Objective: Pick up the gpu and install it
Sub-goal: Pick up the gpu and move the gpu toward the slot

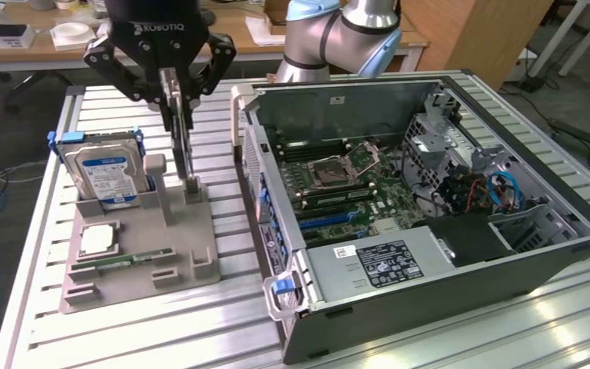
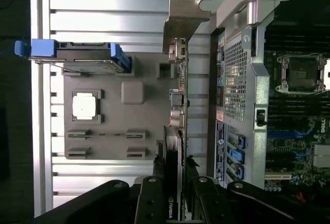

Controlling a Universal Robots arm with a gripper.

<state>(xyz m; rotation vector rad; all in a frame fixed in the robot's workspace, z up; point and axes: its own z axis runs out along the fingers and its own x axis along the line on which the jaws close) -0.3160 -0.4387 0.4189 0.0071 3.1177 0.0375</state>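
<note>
The gripper (image 1: 177,108) (image 2: 174,167) is clenched on the gpu (image 1: 184,154) (image 2: 174,141), with its fingers pressed against both faces of the upright card. The card's upper edge is hidden between them. Its foot is lost among the posts along the grey holder's (image 1: 141,261) (image 2: 139,115) edge nearest the open computer case (image 1: 429,192), so whether it is seated cannot be told. The holder is carried by the slatted table (image 1: 120,330).
</note>
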